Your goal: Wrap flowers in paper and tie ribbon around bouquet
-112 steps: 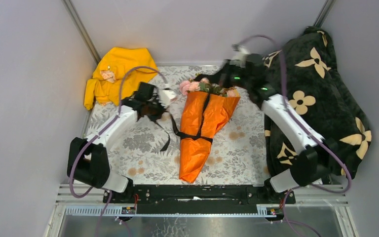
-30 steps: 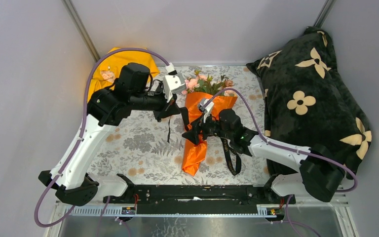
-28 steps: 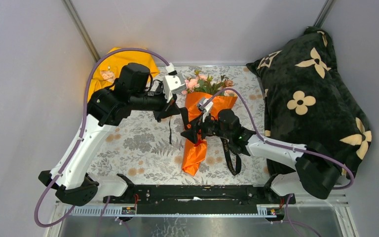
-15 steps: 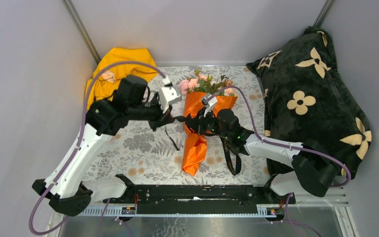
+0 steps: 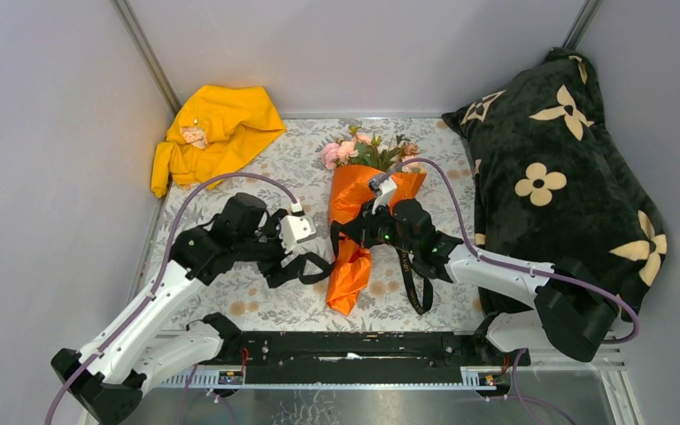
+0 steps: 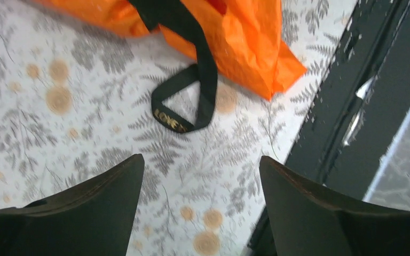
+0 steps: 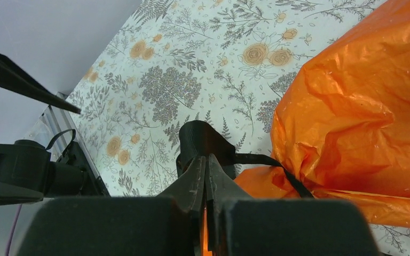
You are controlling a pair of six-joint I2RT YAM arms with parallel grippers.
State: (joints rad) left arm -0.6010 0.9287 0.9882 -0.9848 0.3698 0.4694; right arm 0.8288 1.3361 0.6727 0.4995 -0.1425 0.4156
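The bouquet (image 5: 354, 232) lies mid-table, its flowers (image 5: 367, 150) pink and pointing away from me, the orange paper (image 5: 347, 266) narrowing toward me. The black ribbon (image 5: 412, 283) circles the paper's waist, and one tail loops out to the right. My right gripper (image 5: 347, 232) is at the bouquet's left side. In the right wrist view that gripper (image 7: 205, 160) is shut on a fold of ribbon (image 7: 203, 140) beside the paper (image 7: 363, 117). My left gripper (image 5: 290, 266) is open over the cloth, with nothing between its tips (image 6: 201, 159). A ribbon loop (image 6: 192, 101) with gold lettering lies beyond them, below the paper (image 6: 235, 37).
A yellow cloth (image 5: 212, 133) is bunched at the back left corner. A black pillow with cream flower shapes (image 5: 558, 177) fills the right side. The black base rail (image 5: 354, 345) runs along the near edge, and it (image 6: 352, 106) sits close to the left gripper's right finger.
The left gripper has opened, released the ribbon and drawn back toward the near left. The right gripper, open a second ago, has shut on the ribbon at the bouquet's left side.
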